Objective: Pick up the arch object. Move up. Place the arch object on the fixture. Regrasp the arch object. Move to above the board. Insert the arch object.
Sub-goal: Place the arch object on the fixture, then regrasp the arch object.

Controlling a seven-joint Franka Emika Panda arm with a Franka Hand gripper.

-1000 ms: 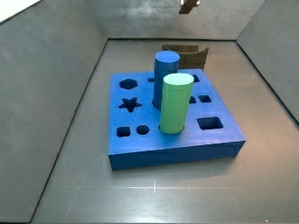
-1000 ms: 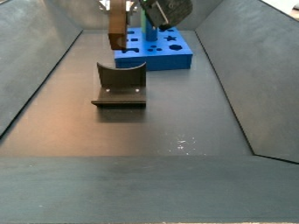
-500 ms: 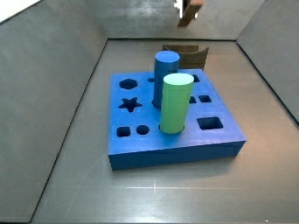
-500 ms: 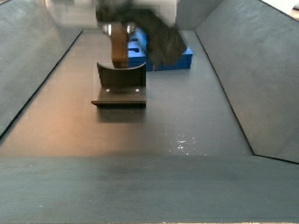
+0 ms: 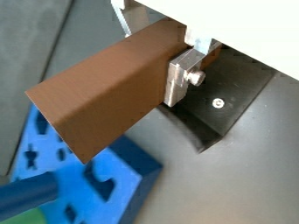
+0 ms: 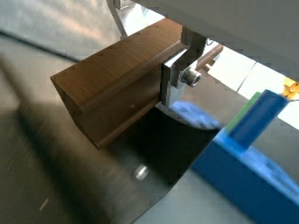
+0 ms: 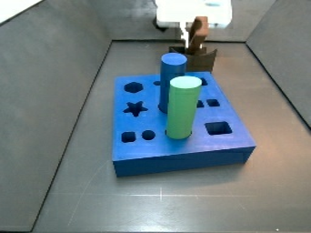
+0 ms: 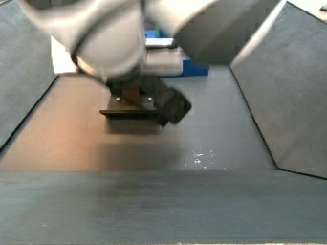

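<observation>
My gripper (image 5: 153, 48) is shut on the arch object (image 5: 105, 98), a brown wooden bar held between the silver fingers (image 5: 184, 75). The same grasp shows in a wrist view (image 6: 149, 54), where the arch object (image 6: 114, 89) hangs just over the dark fixture (image 6: 173, 150). In a side view the gripper (image 7: 195, 31) holds the arch object (image 7: 198, 35) just above the fixture (image 7: 201, 60), behind the blue board (image 7: 219, 141). Whether the bar touches the fixture is not clear. In a side view the arm (image 8: 128, 38) hides much of the blue board; the fixture (image 8: 126, 115) shows under it.
A blue cylinder (image 7: 174, 71) and a green cylinder (image 7: 183, 107) stand upright in the board, close in front of the fixture. Grey walls enclose the floor on both sides. The board (image 5: 87, 188) lies beside the fixture (image 5: 229, 105) in a wrist view.
The gripper has come down with the arch object from high above to just over the fixture. The arm now fills much of a side view.
</observation>
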